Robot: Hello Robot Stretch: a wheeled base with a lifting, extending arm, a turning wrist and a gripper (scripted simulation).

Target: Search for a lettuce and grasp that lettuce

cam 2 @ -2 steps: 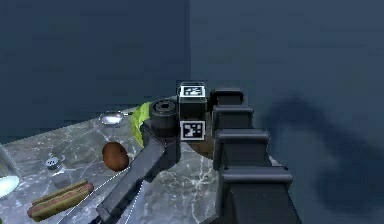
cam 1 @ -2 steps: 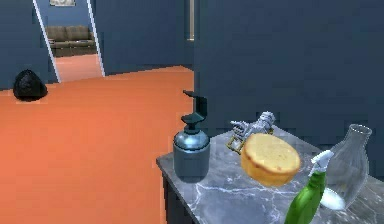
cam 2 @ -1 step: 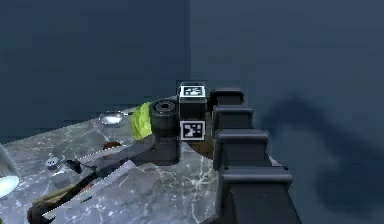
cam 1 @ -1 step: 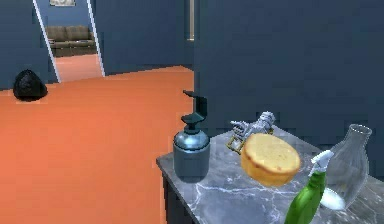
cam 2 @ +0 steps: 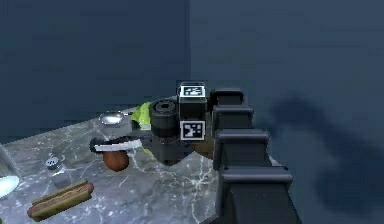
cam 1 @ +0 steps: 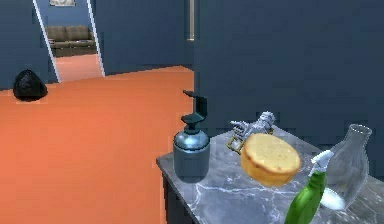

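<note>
On the marble counter point(cam 2: 150, 195) in the arm side view lies a yellow-green rounded thing point(cam 2: 144, 112), partly hidden behind the gripper's dark body. The arm point(cam 2: 245, 170) rises from the bottom edge, with its two white marked squares point(cam 2: 191, 110) at the far end. My gripper point(cam 2: 105, 146) reaches left from them, low over the counter. A reddish-brown lump point(cam 2: 117, 160) lies right under the fingers point(cam 2: 120, 144). I cannot tell whether the gripper holds anything.
A long brown sausage-like thing point(cam 2: 60, 200) and a small metal piece point(cam 2: 52, 160) lie on the counter's left. The forward view has the counter point(cam 1: 225, 185) with a blue-grey pump bottle point(cam 1: 191, 148), round yellow bread point(cam 1: 270, 158), glass vase point(cam 1: 350, 165) and green bottle point(cam 1: 308, 198). Orange floor point(cam 1: 90, 140) runs left to a doorway point(cam 1: 72, 40).
</note>
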